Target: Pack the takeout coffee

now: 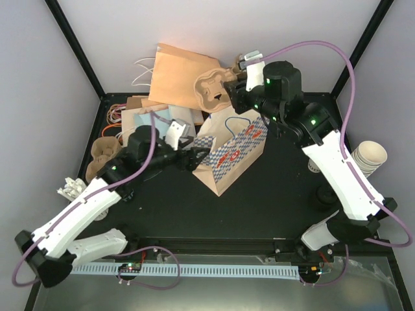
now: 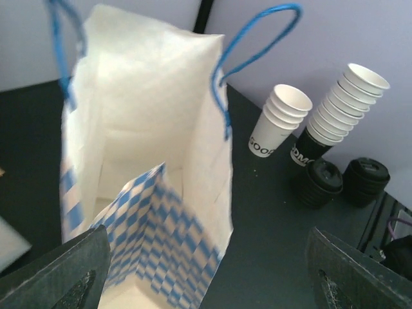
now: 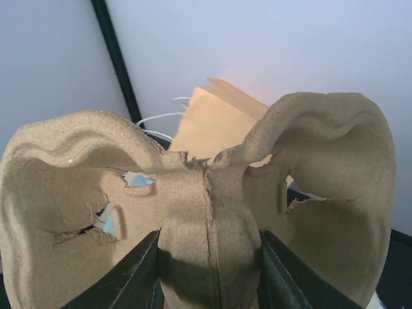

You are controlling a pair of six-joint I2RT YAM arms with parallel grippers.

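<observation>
Now, pulp carrier (image 3: 206, 193) between right jaws

Pale lilac walls (image 1: 214, 19) close in on three sides, joined by black corner posts (image 1: 76, 48). Ahead of the right gripper (image 1: 230, 90) a warm glow (image 1: 194, 40) lies on the back wall. Beneath it spreads a matte black table (image 1: 259, 214).

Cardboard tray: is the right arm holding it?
Yes, the right jaws pinch the cardboard tray by its middle ridge.
</observation>
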